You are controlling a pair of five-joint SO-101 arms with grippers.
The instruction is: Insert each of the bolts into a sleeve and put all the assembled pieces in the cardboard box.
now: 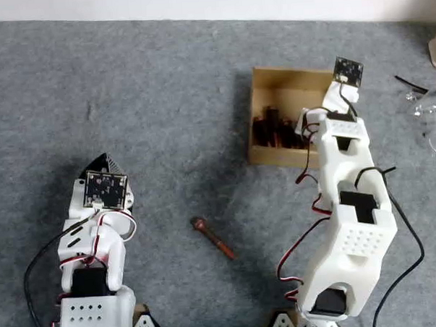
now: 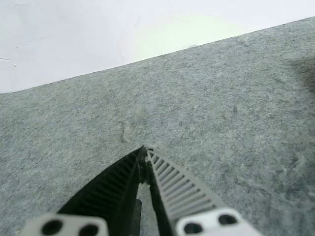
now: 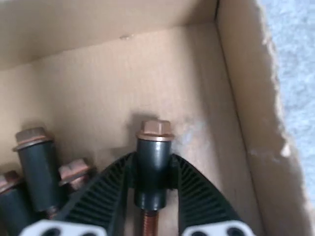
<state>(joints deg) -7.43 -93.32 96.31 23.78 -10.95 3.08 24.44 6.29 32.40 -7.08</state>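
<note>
In the high view, assembled pieces [image 1: 271, 131] already lie in the cardboard box [image 1: 253, 111], while one bare bolt [image 1: 213, 237] lies on the table [image 1: 164, 86] between the arms, not yet sleeved. In the left wrist view, the left claw [image 2: 145, 153] is clenched on nothing, well above the table. In the right wrist view, the right claw [image 3: 151, 159] grasps a sleeved bolt [image 3: 152, 142] inside the box beside the assembled pieces. Releasing it looks due next, then the last bolt.

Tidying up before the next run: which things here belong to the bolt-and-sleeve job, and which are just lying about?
Job: cardboard box; assembled pieces inside it; sleeved bolt in the right jaws; loose bolt on the grey mat.
Lying about: clear plastic clutter at the mat's edge.
</note>
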